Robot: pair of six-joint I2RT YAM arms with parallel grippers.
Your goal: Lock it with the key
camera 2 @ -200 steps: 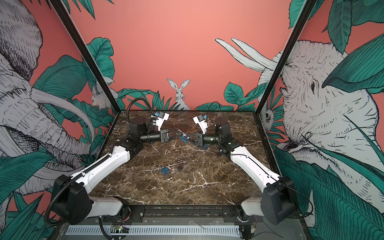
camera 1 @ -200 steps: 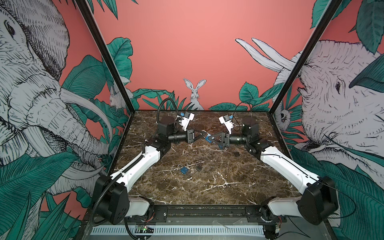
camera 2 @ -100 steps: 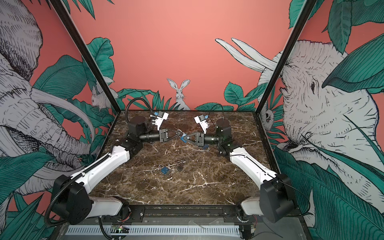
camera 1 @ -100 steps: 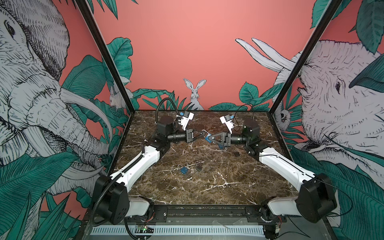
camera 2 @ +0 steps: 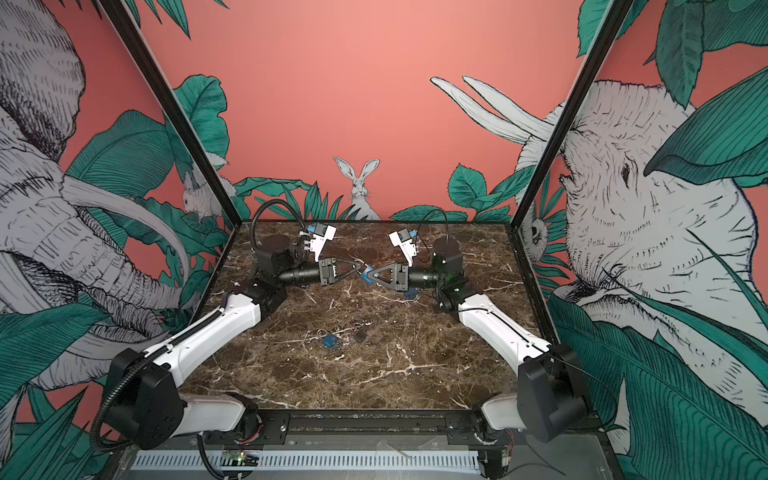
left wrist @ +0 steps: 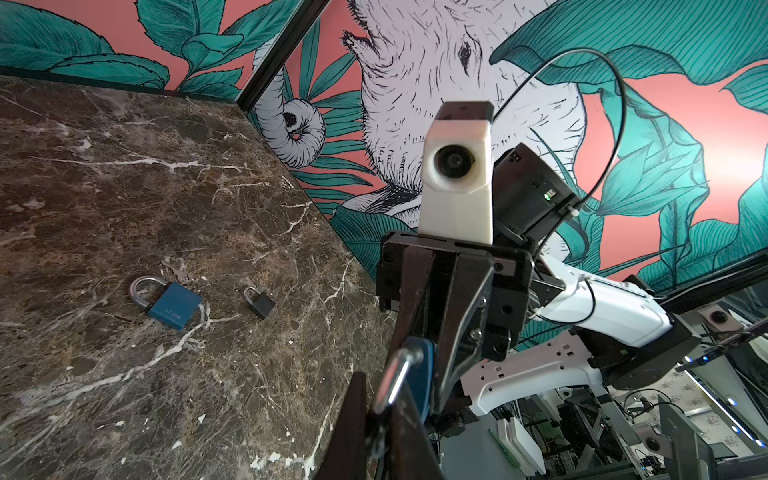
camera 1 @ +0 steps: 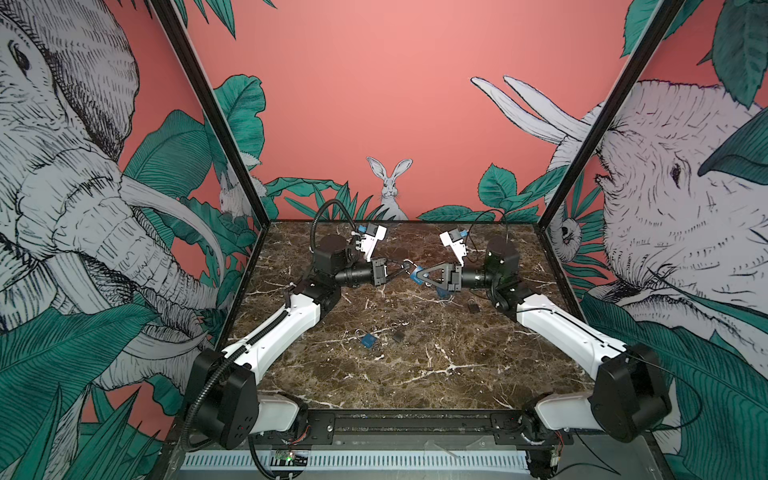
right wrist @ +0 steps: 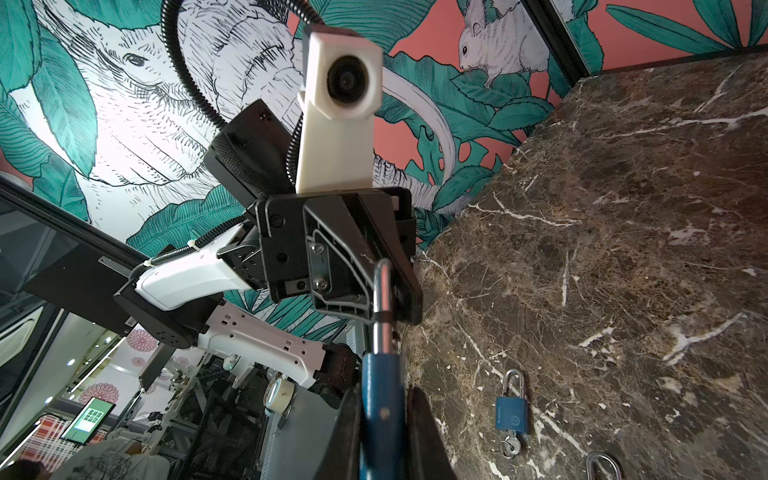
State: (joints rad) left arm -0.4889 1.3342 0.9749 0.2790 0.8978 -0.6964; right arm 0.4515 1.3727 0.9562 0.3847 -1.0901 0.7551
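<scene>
A blue padlock (camera 1: 414,271) (camera 2: 365,275) hangs in the air at the middle back of the table. My right gripper (camera 1: 419,275) (right wrist: 382,440) is shut on its blue body (right wrist: 380,399). The silver shackle (right wrist: 382,299) (left wrist: 395,380) runs into my left gripper (camera 1: 404,266) (left wrist: 380,422), which is shut on it. The two grippers meet tip to tip. No key shows in the held padlock or in either gripper. A key on a ring (right wrist: 510,446) sticks out of the base of another blue padlock (right wrist: 512,411) lying on the table.
On the brown marble table (camera 1: 415,374) lie a blue padlock (camera 1: 368,340) (left wrist: 172,305) with loose keys (left wrist: 178,270) beside it, a small black padlock (camera 1: 398,336) (left wrist: 261,302) and another black padlock (camera 1: 473,306). Walls close off three sides.
My right gripper has kept the blue padlock up at my left gripper. The left jaws have closed a little onto the shackle.
</scene>
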